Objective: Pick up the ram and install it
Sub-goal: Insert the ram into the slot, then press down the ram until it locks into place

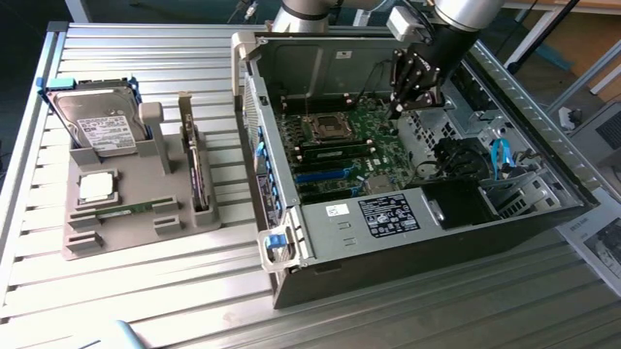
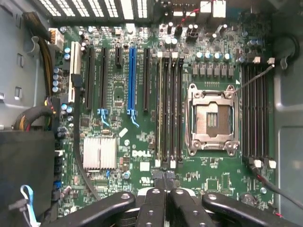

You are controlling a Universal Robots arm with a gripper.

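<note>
At lower centre the gripper had its fingers closed together on nothing. The ram looked light, stiff and brittle, best held mid-length by its upper edge.

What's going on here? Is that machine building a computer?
Roughly, yes. A robot arm has its gripper inside an open PC case, right above the motherboard's memory slots. One ram stick lies in the grey tray beside the case, along with a hard drive and a processor chip. The gripper is not carrying another ram.
</note>
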